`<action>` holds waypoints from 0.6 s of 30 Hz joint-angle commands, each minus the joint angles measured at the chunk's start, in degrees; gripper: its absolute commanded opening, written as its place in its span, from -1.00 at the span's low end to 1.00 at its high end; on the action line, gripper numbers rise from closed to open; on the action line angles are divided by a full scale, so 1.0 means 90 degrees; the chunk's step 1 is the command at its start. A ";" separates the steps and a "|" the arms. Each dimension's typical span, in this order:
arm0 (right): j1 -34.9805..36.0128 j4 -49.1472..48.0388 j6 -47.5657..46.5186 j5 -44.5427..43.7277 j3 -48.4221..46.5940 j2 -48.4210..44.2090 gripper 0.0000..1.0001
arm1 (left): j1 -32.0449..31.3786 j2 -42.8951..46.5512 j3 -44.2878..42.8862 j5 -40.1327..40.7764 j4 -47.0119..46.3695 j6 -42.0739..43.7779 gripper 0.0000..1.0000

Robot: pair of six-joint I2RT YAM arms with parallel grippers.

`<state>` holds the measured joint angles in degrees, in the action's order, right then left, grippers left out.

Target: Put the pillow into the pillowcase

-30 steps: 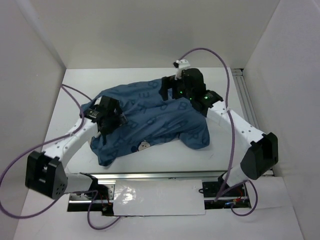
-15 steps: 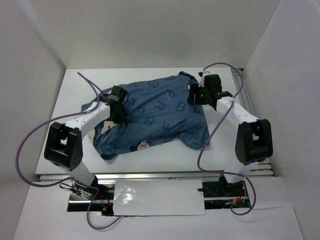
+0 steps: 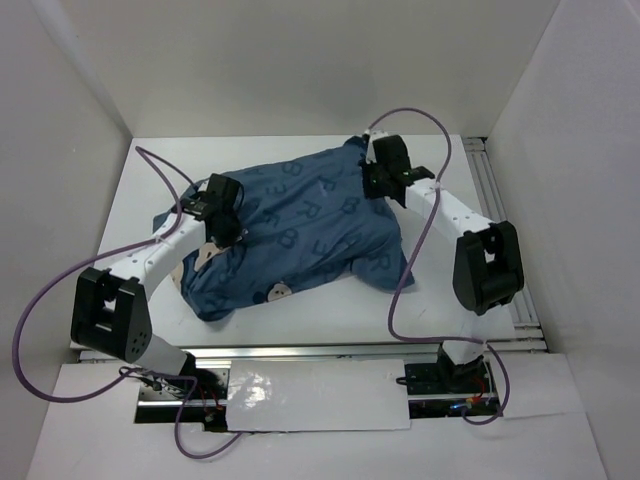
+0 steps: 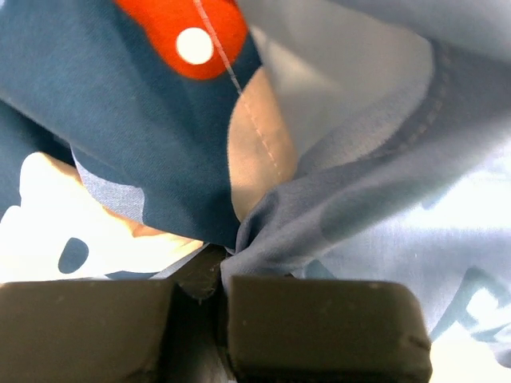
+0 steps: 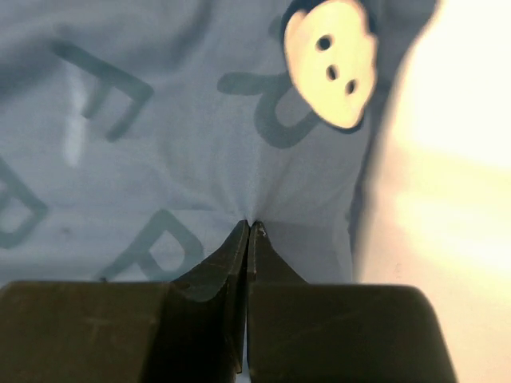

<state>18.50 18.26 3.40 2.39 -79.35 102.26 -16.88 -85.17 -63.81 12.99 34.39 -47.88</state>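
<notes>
The blue printed pillowcase (image 3: pixel 300 230) lies bulging across the middle of the white table (image 3: pixel 140 180). The pillow is hidden; I see no white cushion outside the case. My left gripper (image 3: pixel 228 232) is at the case's left end, shut on a gathered fold of the blue fabric (image 4: pixel 359 199); in the left wrist view the left gripper (image 4: pixel 215 271) has cloth bunched between its pads. My right gripper (image 3: pixel 373 188) is at the far right corner of the case. In the right wrist view the right gripper (image 5: pixel 250 226) is shut, its tips pinching a small pucker of the pillowcase (image 5: pixel 160 144).
White walls enclose the table on the left, back and right. A metal rail (image 3: pixel 497 205) runs along the right side, and another (image 3: pixel 300 352) along the front edge by the arm bases. Purple cables (image 3: pixel 60 290) loop from both arms.
Both grippers have gone from open to shut on the pillowcase fabric. The right gripper moved to the far right corner and the left gripper stayed at the left end; the case shifted slightly.
</notes>
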 commanded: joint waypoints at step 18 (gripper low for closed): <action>0.1256 0.2193 0.0589 -0.3920 -0.2407 0.0668 -0.94 | 0.0021 -0.0916 -0.2597 -0.0086 -0.0765 0.1276 -1.00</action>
<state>31.92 37.50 5.61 -42.24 -106.59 102.52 -16.32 -90.21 -83.79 12.71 34.22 -39.00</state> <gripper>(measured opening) 0.026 0.051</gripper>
